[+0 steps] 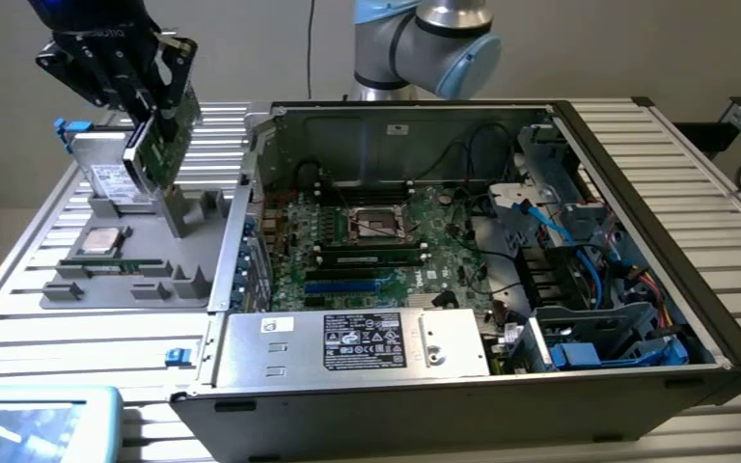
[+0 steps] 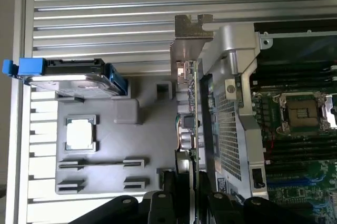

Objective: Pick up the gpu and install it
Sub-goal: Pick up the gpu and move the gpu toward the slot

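Green gpu [image 1: 165, 145] hangs in the gripper [image 1: 151, 114], just above the grey tray [image 1: 139, 246].

We see the end effector [image 2: 185, 181] clamped on the gpu [image 2: 188, 124], held edge-on over the grey tray [image 2: 126, 145], between the hard drive [image 2: 73, 76] with blue tabs and the open computer case [image 2: 231, 103]; a processor chip [image 2: 80, 133] lies in the tray on the slatted worktop [image 2: 105, 13]

I see an open computer case [image 1: 397, 145] on the slatted counter [image 1: 74, 333], motherboard [image 1: 423, 241] exposed, power supply [image 1: 358, 342] on the side away from me, alongside a grey tray [image 1: 126, 285] carrying a processor chip [image 1: 100, 241] and a silver hard drive [image 1: 107, 178] with blue rails.
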Motion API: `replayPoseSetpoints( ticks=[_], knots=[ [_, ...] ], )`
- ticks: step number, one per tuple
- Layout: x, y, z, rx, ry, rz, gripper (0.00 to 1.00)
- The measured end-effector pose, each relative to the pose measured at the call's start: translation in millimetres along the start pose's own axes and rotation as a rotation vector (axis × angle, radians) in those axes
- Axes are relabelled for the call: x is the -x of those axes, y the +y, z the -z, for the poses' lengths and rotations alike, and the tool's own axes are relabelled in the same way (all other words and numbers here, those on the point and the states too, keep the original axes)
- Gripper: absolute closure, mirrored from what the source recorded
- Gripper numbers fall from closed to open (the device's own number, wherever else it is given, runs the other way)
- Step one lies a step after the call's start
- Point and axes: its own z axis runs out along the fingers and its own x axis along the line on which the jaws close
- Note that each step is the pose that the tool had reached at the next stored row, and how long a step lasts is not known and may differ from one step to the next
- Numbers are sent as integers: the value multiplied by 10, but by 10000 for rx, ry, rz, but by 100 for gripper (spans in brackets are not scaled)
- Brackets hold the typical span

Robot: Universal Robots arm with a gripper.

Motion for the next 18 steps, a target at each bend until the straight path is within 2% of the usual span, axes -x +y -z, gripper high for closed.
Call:
replayPoseSetpoints(
  ticks=[5,11,14,18],
  knots=[
    [232,-11,177,-1,16,-2,72],
    [505,-17,214,-2,50,-6,72],
    [611,-19,219,-6,118,-15,72],
    [728,-28,224,-21,295,-39,72]
  ],
)
